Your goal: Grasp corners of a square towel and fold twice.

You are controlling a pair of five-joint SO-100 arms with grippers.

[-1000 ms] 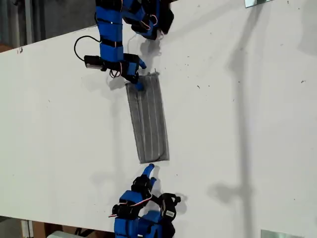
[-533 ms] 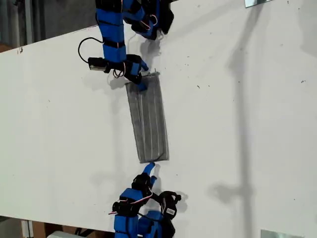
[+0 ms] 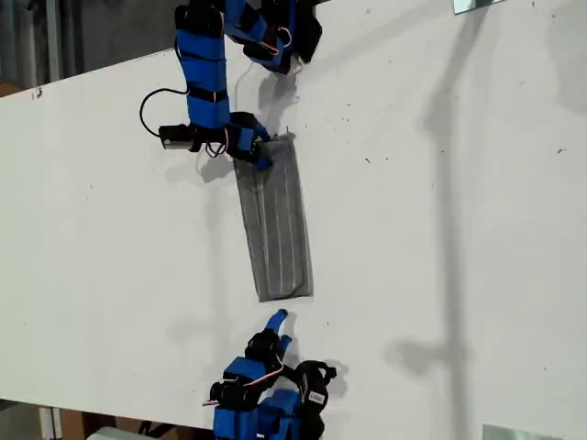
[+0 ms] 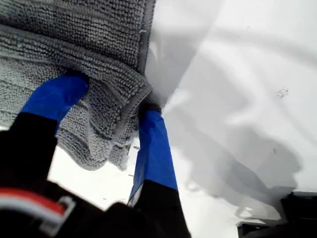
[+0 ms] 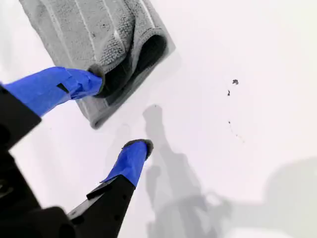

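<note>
The grey striped towel [image 3: 275, 225] lies on the white table [image 3: 440, 229] as a long narrow folded strip. My first gripper [image 3: 258, 152] sits at the strip's far corner, at the top of the exterior view. In the first wrist view my first gripper [image 4: 111, 96] is shut on the bunched layers of the towel [image 4: 74, 29]. My second gripper [image 3: 276, 319] stands just off the strip's near end. In the second wrist view my second gripper [image 5: 116, 116] is open. One of its fingers [image 5: 74, 84] is just off the rolled edge of the towel [image 5: 99, 34], and the other rests on bare table.
A black cable [image 3: 147, 96] loops beside the first arm. Metal plates show at the exterior view's top right [image 3: 477, 5] and bottom right [image 3: 518, 433]. The table's edge [image 3: 83, 78] runs along the exterior view's upper left.
My second gripper has drawn back a little from the towel's near end, toward the bottom of the exterior view. The first arm's wrist has shifted slightly at the far corner.
</note>
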